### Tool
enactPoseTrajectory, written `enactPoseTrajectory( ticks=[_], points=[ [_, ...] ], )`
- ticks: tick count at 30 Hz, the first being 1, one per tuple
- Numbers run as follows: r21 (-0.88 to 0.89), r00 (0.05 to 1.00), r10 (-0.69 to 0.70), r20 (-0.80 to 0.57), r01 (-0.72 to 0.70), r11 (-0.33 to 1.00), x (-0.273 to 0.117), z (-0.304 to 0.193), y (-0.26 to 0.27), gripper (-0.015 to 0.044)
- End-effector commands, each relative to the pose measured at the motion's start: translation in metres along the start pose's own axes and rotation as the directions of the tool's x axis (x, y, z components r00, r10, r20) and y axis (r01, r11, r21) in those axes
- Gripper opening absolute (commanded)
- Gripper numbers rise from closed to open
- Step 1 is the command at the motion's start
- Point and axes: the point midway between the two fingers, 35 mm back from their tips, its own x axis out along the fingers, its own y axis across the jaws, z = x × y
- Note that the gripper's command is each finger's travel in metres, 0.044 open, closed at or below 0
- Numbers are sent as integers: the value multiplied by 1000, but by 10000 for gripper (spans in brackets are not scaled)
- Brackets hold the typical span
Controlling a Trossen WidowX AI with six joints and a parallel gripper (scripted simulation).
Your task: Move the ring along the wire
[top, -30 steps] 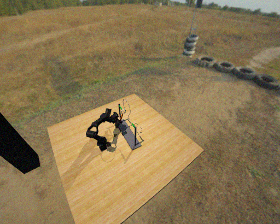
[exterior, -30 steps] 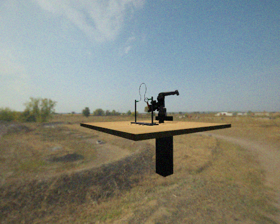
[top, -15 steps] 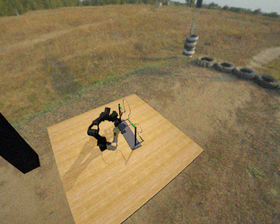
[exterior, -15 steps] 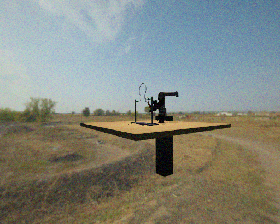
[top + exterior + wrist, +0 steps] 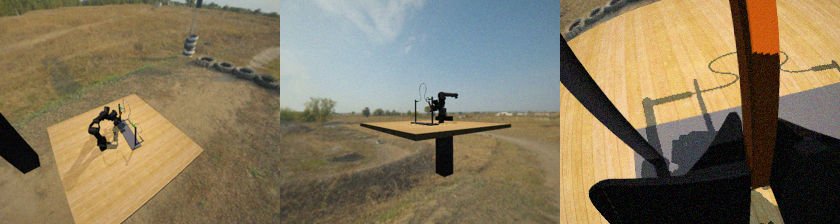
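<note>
The orange handle (image 5: pixel 120 115) (image 5: pixel 429 105) (image 5: pixel 764 27) is between the fingers of my gripper (image 5: pixel 119 118) (image 5: pixel 431 107) (image 5: pixel 742 118), which is shut on it. The handle leans a little, with its ring (image 5: pixel 122 110) (image 5: pixel 427 101) at the upper end. The ring is at the inner end of the green part (image 5: pixel 120 107) (image 5: pixel 430 99) by the far post (image 5: pixel 119 109) (image 5: pixel 432 112) of the top view. The views are too small to show any contact with the wire. The other green part (image 5: pixel 133 125) (image 5: pixel 417 101) is beside the other post (image 5: pixel 135 136) (image 5: pixel 415 112). The ring is out of the wrist view.
The thin wire (image 5: pixel 129 107) (image 5: pixel 426 88) rises in a tall loop between the green parts. The posts stand on a dark base plate (image 5: pixel 128 137) (image 5: pixel 810 106) on the wooden table (image 5: pixel 153 164) (image 5: pixel 389 126). Shadows of wire and posts show in the wrist view.
</note>
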Motion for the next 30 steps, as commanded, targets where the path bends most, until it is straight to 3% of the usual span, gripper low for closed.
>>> enactPoseTrajectory(
  ticks=[1,30],
  points=[
    [3,1000,-5,4,5,1000,0,1,3,-150],
    [-2,1000,-7,15,7,1000,-2,-1,29,-150]
  ],
)
